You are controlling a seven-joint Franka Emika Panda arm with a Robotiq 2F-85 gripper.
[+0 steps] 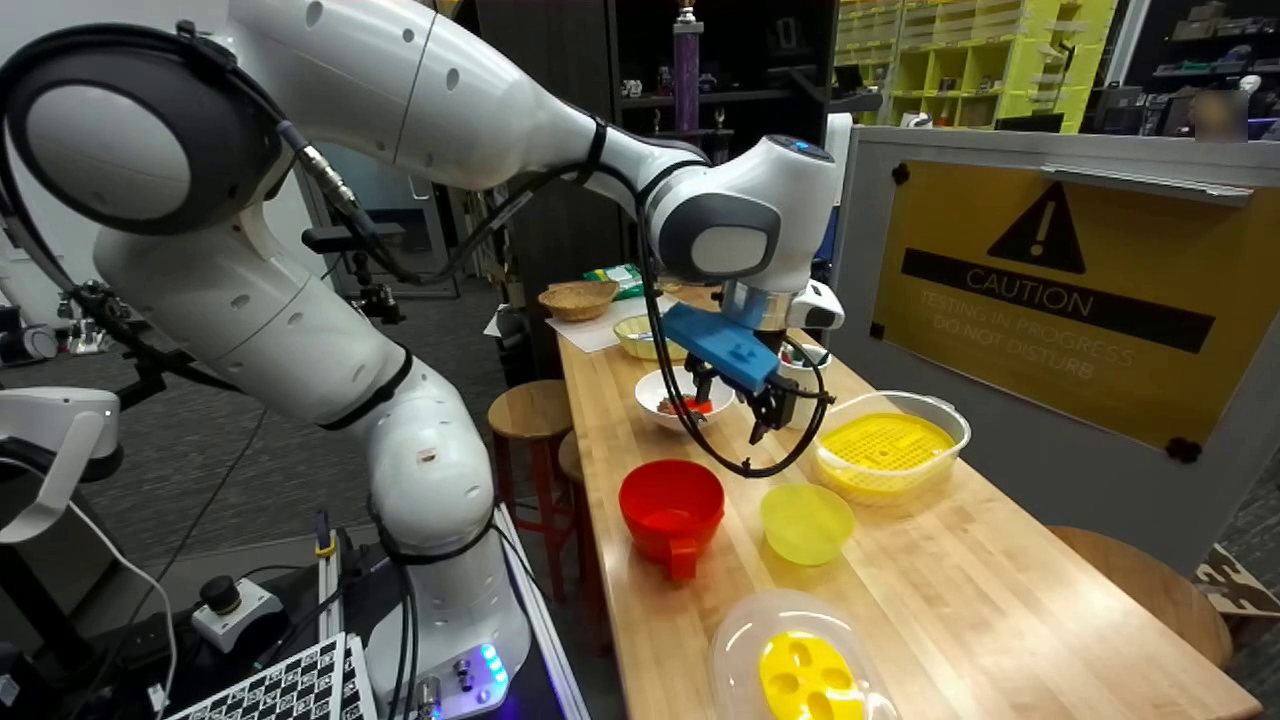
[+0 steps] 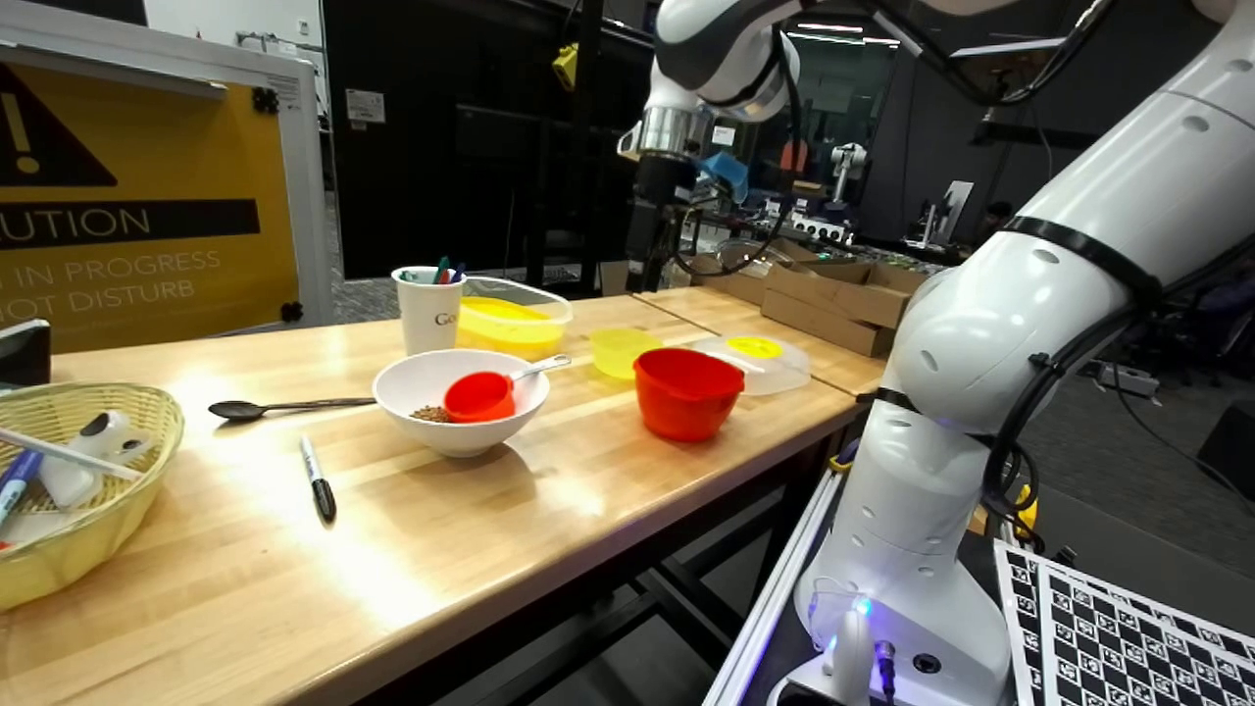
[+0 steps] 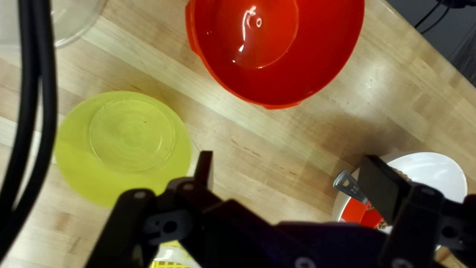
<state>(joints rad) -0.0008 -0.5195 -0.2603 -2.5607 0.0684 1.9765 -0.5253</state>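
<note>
We find a marker (image 2: 318, 479) and a dark spoon (image 2: 253, 409) lying apart near a yellow basket (image 2: 103, 537), and a caution sign (image 1: 1065, 305) fixed to a partition (image 1: 1010, 450).

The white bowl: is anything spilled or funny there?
Nothing looks spilled: the brown bits I can see lie inside the white bowl. The red scoop leans, its handle poking out, but that looks fine.

Nearer the robot-side edge of the table (image 1: 1000, 600), striped in honey tones, I see a red bowl (image 2: 686, 402) and a white bowl (image 2: 466, 436) with a red scoop (image 2: 478, 397) inside. Further in is a lime-yellow bowl (image 3: 130, 149); toward the opposite edge, a yellow insert (image 1: 888, 442) shows a grid pattern. The gripper (image 3: 292, 178) is black.
</note>
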